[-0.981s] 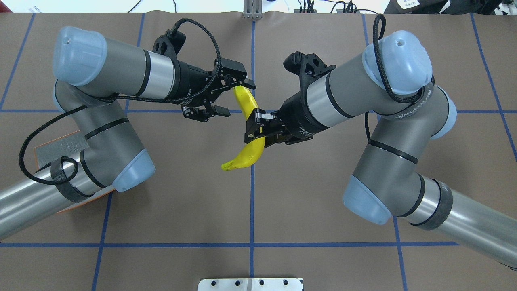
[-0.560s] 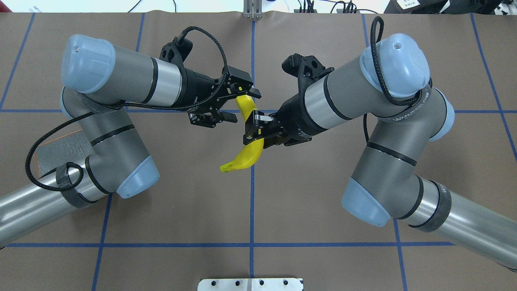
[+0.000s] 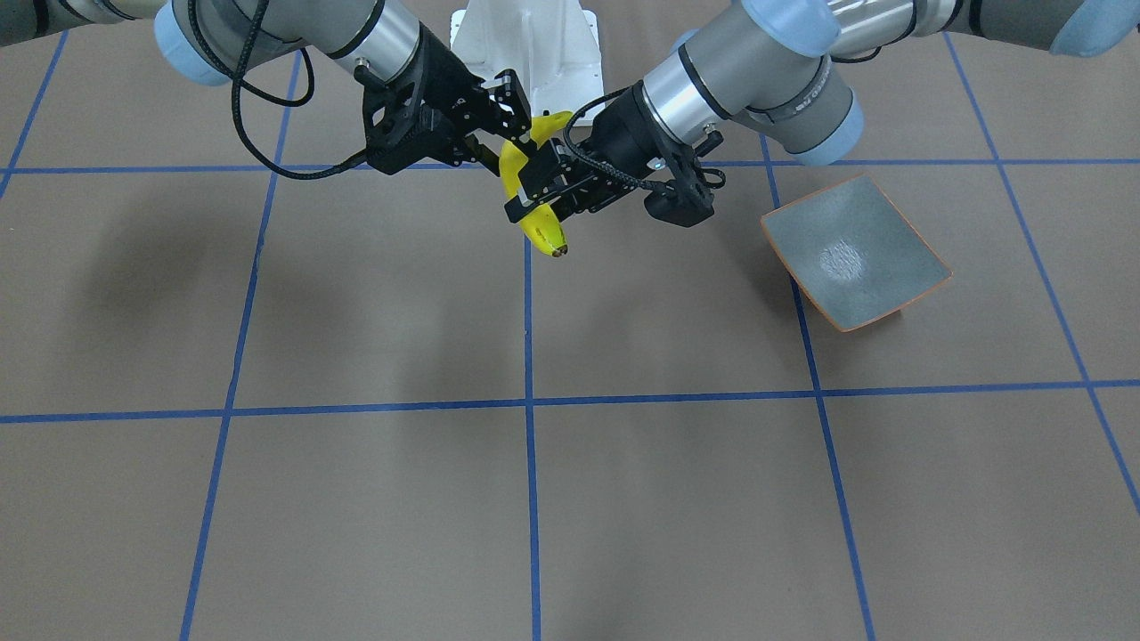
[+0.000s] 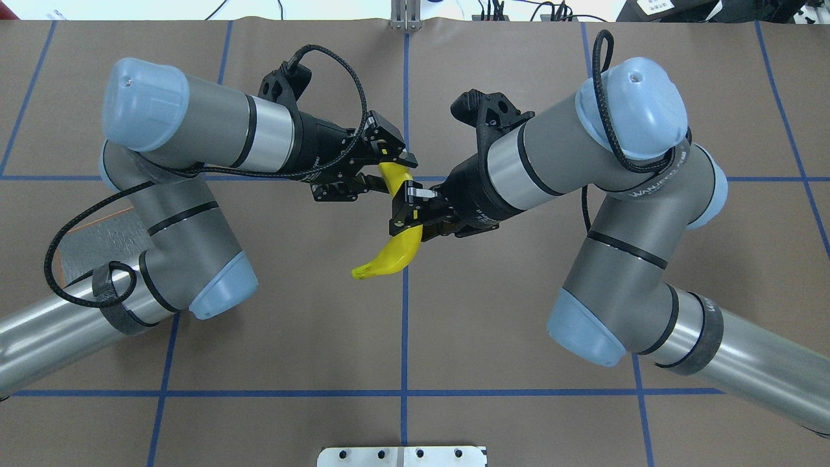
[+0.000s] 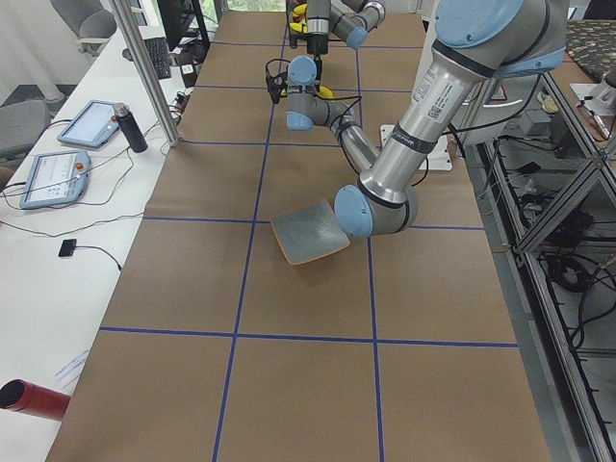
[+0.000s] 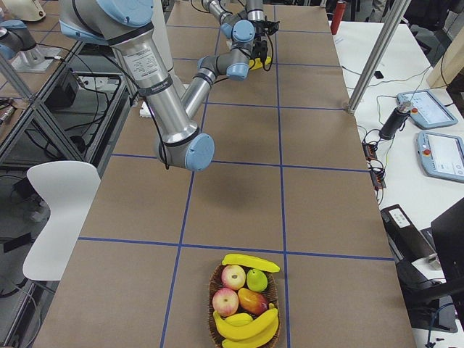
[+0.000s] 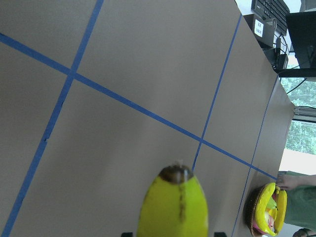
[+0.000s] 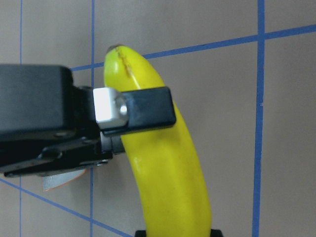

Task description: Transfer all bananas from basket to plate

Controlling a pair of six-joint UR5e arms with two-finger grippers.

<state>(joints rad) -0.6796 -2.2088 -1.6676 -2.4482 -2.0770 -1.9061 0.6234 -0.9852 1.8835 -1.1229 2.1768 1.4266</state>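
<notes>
One banana (image 4: 399,250) hangs in the air above the table (image 4: 292,311), over the centre tape cross (image 4: 404,392), btwn the two arms. Overhead view: it runs approx. 12 to 7 o'clock, w/ the greenish stem end free at 7 and the brown-tipped end at 12. R gripper (image 4: 407,213) comes in from 3 o'clock and is clamped across the banana's mid-section. One finger shows on top; the other is hidden below. L gripper (image 4: 387,172) comes in from 9–10 o'clock, its fingers closing around the 12 o'clock end. R wrist cam: one L finger lies flat across the peel just short of the tip. L wrist cam: the tip sticks out past both fingertips, w/ the peel filling nearly the whole gap. Only R thus pinches the banana so far, L closing just beyond R along its length. Plate (image 3: 855,258): flat on the table, at approx. 3–4 o'clock of the banana in the front-facing view, well apart from it, on the L arm's side. Basket (image 6: 211,317): right-end view, at the near end of the table, far from both grippers. Other bananas (image 6: 246,330) lie in it, one across the 12 o'clock rim and more curved along the 6 o'clock side. Apples (image 6: 233,276) and a green fruit (image 6: 256,279) sit btwn them.
</notes>
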